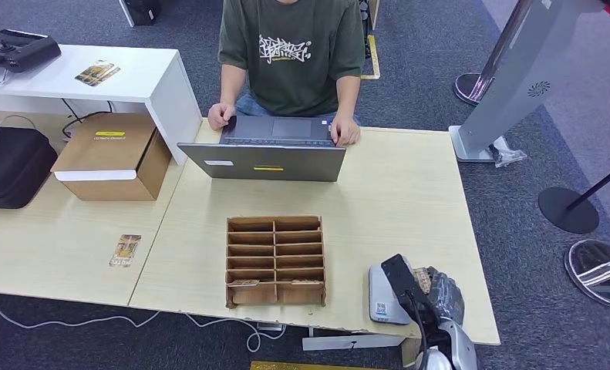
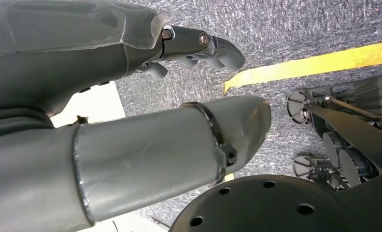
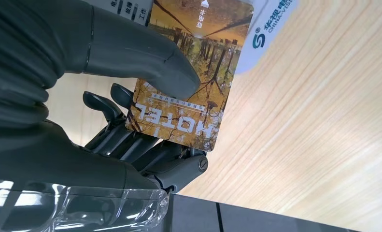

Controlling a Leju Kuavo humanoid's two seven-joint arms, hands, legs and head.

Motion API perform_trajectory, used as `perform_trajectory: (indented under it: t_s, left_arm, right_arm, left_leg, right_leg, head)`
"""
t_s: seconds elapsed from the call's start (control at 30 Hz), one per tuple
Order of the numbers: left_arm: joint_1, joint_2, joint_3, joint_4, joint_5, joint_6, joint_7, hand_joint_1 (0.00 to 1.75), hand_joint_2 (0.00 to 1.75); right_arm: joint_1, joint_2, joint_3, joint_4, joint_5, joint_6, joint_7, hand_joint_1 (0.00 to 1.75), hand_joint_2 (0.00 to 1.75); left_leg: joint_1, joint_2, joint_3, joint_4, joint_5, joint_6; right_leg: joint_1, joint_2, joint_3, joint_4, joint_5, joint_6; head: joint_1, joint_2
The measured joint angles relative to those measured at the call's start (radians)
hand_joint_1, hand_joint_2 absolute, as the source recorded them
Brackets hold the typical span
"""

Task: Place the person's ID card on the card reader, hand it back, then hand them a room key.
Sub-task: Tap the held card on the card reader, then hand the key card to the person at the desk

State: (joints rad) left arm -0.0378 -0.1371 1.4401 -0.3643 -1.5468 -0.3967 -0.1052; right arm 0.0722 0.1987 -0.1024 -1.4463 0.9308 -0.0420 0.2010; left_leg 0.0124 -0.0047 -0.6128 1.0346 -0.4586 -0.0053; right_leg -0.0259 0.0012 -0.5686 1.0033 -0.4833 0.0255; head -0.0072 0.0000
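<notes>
Amber card (image 3: 189, 72) sits pinched under the right hand's (image 1: 433, 297) thumb — held over the reader (image 1: 384, 297), lower right — left hand (image 2: 131, 121) fingers unclear.

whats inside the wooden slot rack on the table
The wooden rack shows rows of slots, most looking empty from above. One card-like item lies in the bottom-left slot. Deeper parts of the slots are hidden by the dividers, so more cards cannot be ruled out.

Amber-and-brown tree-patterned card (image 3: 198, 72) with white HOTEL lettering, against the pale wood-grain table (image 3: 324, 121), white-grey reader (image 1: 384, 297) beside.
</notes>
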Motion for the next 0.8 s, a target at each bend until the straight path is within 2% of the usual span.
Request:
perform_trajectory:
  t_s: [0.2, 0.53, 0.67, 0.8]
  left_arm:
    - [0.000, 0.005, 0.000, 0.000, 0.002, 0.000, 0.008, 0.00, 0.00]
    - [0.000, 0.007, 0.010, 0.000, 0.003, -0.001, 0.009, 0.00, 0.00]
    - [0.001, 0.005, 0.013, 0.000, 0.006, -0.004, 0.008, 0.00, 0.00]
    - [0.002, -0.005, 0.017, -0.009, 0.008, -0.015, 0.000, 0.00, 0.00]
  right_arm:
    - [-0.034, 0.000, -0.002, 0.050, -0.024, 0.045, 0.011, 1.75, 1.75]
    - [-0.068, -0.001, -0.021, 0.102, -0.053, 0.048, -0.006, 1.75, 1.75]
    - [-0.067, -0.001, -0.021, 0.099, -0.005, -0.002, -0.004, 1.75, 1.75]
    - [-0.042, -0.001, -0.010, 0.028, 0.081, -0.097, -0.012, 1.75, 1.75]
  left_leg:
    - [0.000, 0.001, 0.002, 0.000, 0.000, 0.000]
    - [0.000, 0.002, 0.007, 0.000, -0.001, -0.001]
    - [0.000, 0.002, 0.007, 0.000, -0.001, -0.001]
    - [0.000, 0.001, 0.006, 0.000, -0.001, -0.001]
  right_leg:
    - [0.000, 0.000, 0.000, 0.000, 0.000, 0.000]
    - [0.000, 0.002, 0.003, 0.000, 0.000, 0.000]
    - [0.000, 0.001, 0.004, 0.000, 0.000, 0.000]
    - [0.000, 0.001, 0.005, 0.000, 0.000, 0.000]
  head:
    - [0.000, 0.000]
    - [0.000, 0.000]
    - [0.000, 0.000]
    - [0.000, 0.000]
